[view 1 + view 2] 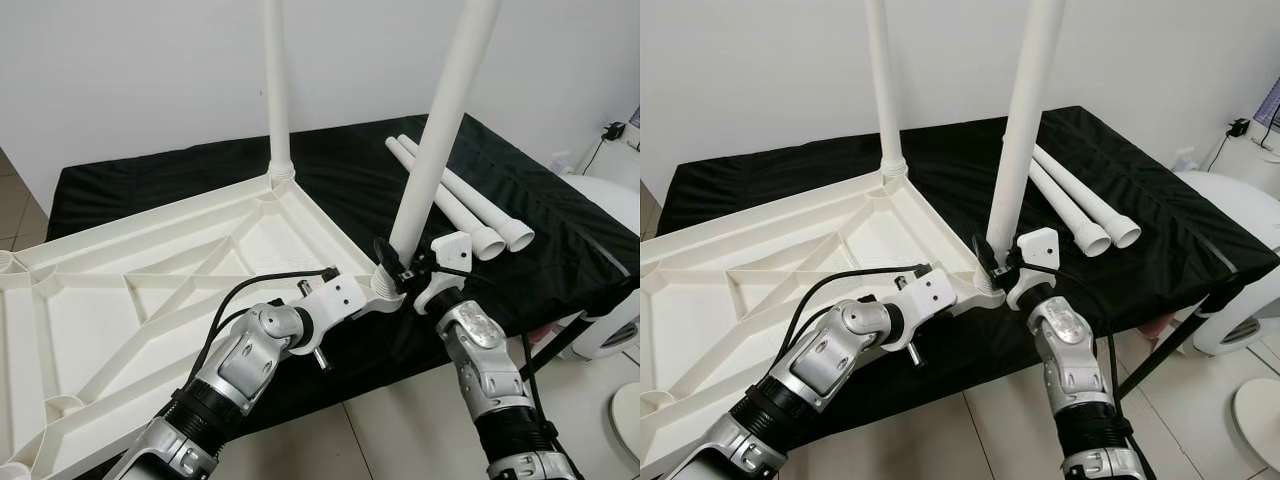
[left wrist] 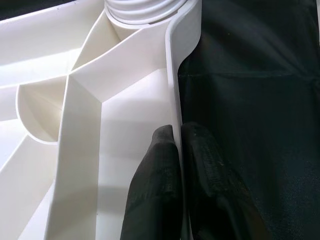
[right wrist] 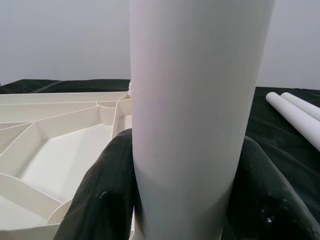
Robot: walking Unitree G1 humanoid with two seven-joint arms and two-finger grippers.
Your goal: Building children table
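White plastic table leg (image 1: 440, 130), standing in the corner socket of the upturned children's table (image 1: 150, 290), is clamped by the right hand (image 1: 398, 268), while the table's rim is pinched by the left hand (image 2: 175, 165).

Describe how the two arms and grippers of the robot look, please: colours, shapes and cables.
Both arms are silver metal with rounded joint housings and ribbed black sleeves nearer the body. A black cable loops over the left arm. Each wrist carries a white angular plastic housing. The left gripper and the right gripper each have two long black fingers with a matte, slightly textured surface.
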